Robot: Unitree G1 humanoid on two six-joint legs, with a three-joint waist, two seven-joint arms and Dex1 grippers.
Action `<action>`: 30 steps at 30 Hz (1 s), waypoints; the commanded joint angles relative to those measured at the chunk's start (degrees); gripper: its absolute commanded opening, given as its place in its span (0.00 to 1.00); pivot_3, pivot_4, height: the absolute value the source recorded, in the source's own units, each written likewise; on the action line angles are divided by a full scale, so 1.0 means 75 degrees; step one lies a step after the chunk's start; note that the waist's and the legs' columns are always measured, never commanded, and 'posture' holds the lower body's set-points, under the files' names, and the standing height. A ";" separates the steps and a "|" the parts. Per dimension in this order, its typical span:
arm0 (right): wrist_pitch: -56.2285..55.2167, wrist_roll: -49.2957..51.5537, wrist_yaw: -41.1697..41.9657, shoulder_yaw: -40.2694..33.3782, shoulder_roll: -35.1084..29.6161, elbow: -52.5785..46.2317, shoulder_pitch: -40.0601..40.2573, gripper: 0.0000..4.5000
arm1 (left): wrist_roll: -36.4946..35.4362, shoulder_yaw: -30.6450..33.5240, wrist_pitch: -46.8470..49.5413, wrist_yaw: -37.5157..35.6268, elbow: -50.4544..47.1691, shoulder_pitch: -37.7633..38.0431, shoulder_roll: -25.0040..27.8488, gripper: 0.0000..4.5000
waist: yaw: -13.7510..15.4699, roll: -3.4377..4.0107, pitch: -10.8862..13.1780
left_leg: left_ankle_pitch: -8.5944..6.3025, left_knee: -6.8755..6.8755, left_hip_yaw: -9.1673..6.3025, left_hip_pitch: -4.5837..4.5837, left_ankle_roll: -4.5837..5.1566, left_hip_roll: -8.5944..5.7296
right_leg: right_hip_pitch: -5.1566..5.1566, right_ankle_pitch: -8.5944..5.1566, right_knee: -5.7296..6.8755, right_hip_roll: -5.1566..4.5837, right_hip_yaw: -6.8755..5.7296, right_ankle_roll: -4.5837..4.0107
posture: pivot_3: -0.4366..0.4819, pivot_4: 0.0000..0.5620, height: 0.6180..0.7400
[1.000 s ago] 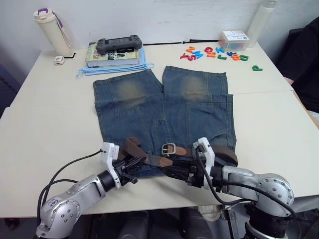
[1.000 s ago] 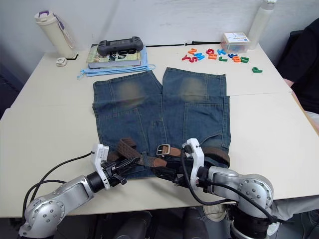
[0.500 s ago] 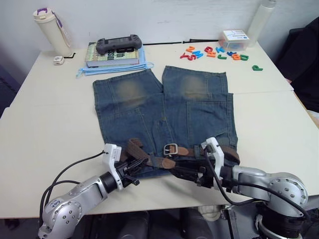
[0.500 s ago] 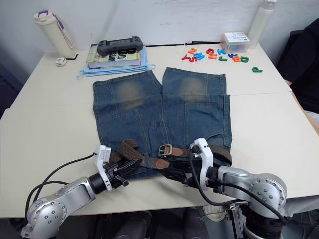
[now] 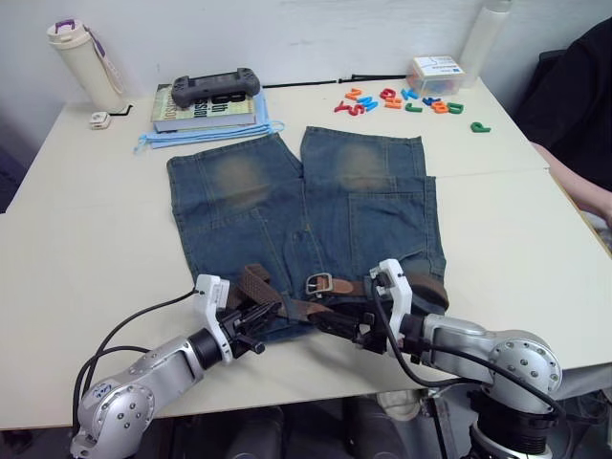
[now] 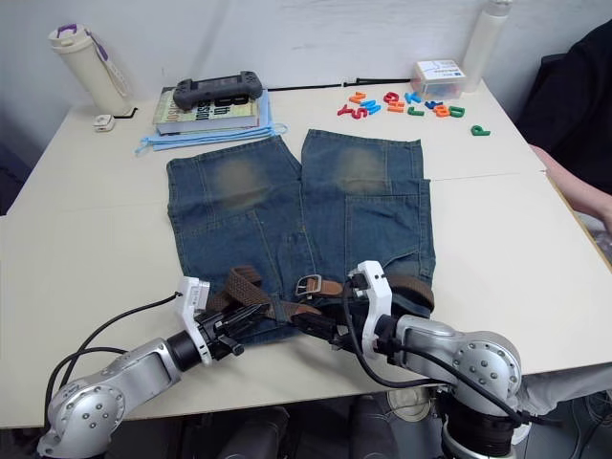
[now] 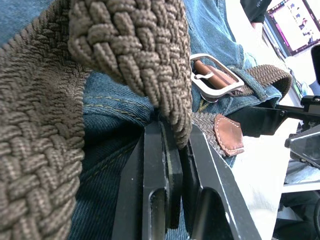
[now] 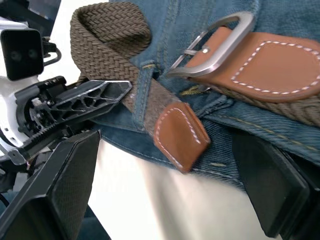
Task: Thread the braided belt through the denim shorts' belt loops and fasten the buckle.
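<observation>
While the braided belt (image 8: 167, 127) lies between right gripper's (image 8: 165, 185) spread jaws.

Setting: an indoor test room or lab, laid out for robot handling trials rather than as a home.
Bench: a plain cream bench (image 5: 86, 239) set against a bare white wall (image 5: 287, 33).
Props: mixed, unrelated objects along the far edge — a handheld game controller (image 5: 208, 87) on a book (image 5: 201, 108), coloured plastic letters (image 5: 402, 98), a lidded tumbler (image 5: 80, 62), a small clear box (image 5: 435, 74).
Garment: denim shorts (image 5: 306, 225) spread flat like a test piece.
Bystander: a person's arm (image 5: 574, 186) at the bench's right edge.
Screen: a lit monitor (image 7: 296, 22) in the left wrist view's background.
</observation>
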 commanded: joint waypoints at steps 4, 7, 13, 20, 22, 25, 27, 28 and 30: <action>-0.0014 0.0181 0.0043 0.0368 -0.0126 -0.0107 0.0212 0.49 | 0.0004 -0.0113 0.0116 -0.0028 -0.0219 0.0023 -0.0103 0.00 | 0.0018 0.0000 0.0000 | -0.0001 0.0001 0.0000 -0.0004 0.0001 -0.0003 | -0.0002 0.0000 -0.0002 -0.0002 0.0000 0.0000 | 0.48 0.27 0.92; -0.0094 0.0185 0.0007 0.0394 -0.0117 -0.0091 0.0243 0.18 | 0.0018 -0.0111 0.0125 -0.0026 -0.0215 0.0020 -0.0111 0.00 | 0.0028 0.0000 0.0001 | -0.0002 0.0002 0.0001 -0.0007 0.0004 -0.0008 | -0.0002 0.0000 -0.0006 -0.0004 0.0000 0.0000 | 0.48 0.27 0.92; -0.0200 0.0357 -0.0035 0.0291 -0.0142 -0.0027 0.0188 0.02 | 0.0121 -0.0112 0.0104 -0.0131 -0.0215 0.0042 -0.0028 0.00 | 0.0034 0.0000 0.0001 | -0.0002 0.0002 0.0000 -0.0007 0.0004 -0.0008 | -0.0002 0.0000 -0.0006 -0.0004 0.0000 0.0000 | 0.48 0.27 0.92; -0.0335 0.0692 -0.0129 0.0218 -0.0378 0.0101 0.0038 0.00 | 0.0291 -0.0070 -0.0050 -0.0562 -0.0356 0.0075 0.0153 0.36 | 0.0031 0.0000 0.0001 | -0.0002 0.0003 0.0001 -0.0008 0.0004 -0.0008 | -0.0002 0.0000 -0.0006 -0.0004 0.0000 0.0000 | 0.48 0.27 0.92; -0.0388 0.0828 -0.0190 0.0203 -0.0448 0.0126 -0.0013 0.00 | 0.0226 -0.0008 0.0037 -0.0619 -0.0480 0.0077 0.0247 0.56 | 0.0032 0.0001 0.0001 | -0.0002 0.0002 0.0000 -0.0008 0.0004 -0.0006 | -0.0002 0.0000 -0.0006 -0.0004 -0.0001 0.0000 | 0.48 0.27 0.92; -0.0486 0.1039 -0.0303 0.0164 -0.0593 0.0155 -0.0111 0.00 | 0.0069 0.0354 0.0030 -0.0905 -0.0812 0.0247 0.0585 0.85 | 0.0028 0.0001 0.0001 | -0.0002 0.0002 -0.0001 -0.0009 0.0003 -0.0003 | -0.0003 0.0000 -0.0006 -0.0004 -0.0002 -0.0001 | 0.48 0.27 0.92; -0.0575 0.1217 -0.0394 0.0162 -0.0709 0.0183 -0.0157 0.00 | 0.0088 0.0537 -0.0043 -0.1061 -0.0989 0.0364 0.0791 0.85 | -0.0002 0.0002 0.0002 | -0.0002 0.0001 0.0002 -0.0009 0.0004 -0.0003 | -0.0006 -0.0001 -0.0005 -0.0003 0.0002 -0.0001 | 0.48 0.27 0.92; -0.0638 0.1404 -0.0443 0.0138 -0.0828 0.0161 -0.0203 0.00 | 0.0001 0.0754 -0.0066 -0.1253 -0.1168 0.0562 0.0999 0.85 | 0.0001 0.0004 0.0003 | -0.0002 -0.0001 0.0003 -0.0009 0.0003 -0.0001 | -0.0006 -0.0001 -0.0005 -0.0003 0.0002 -0.0002 | 0.48 0.27 0.92; -0.0771 0.1752 -0.0567 0.0138 -0.1062 0.0121 -0.0251 0.00 | -0.0155 0.1101 -0.0116 -0.1688 -0.1484 0.0955 0.1347 0.85 | -0.0010 0.0004 0.0004 | -0.0002 -0.0004 0.0003 -0.0011 0.0002 0.0001 | -0.0011 -0.0004 -0.0006 -0.0003 0.0002 -0.0007 | 0.48 0.27 0.92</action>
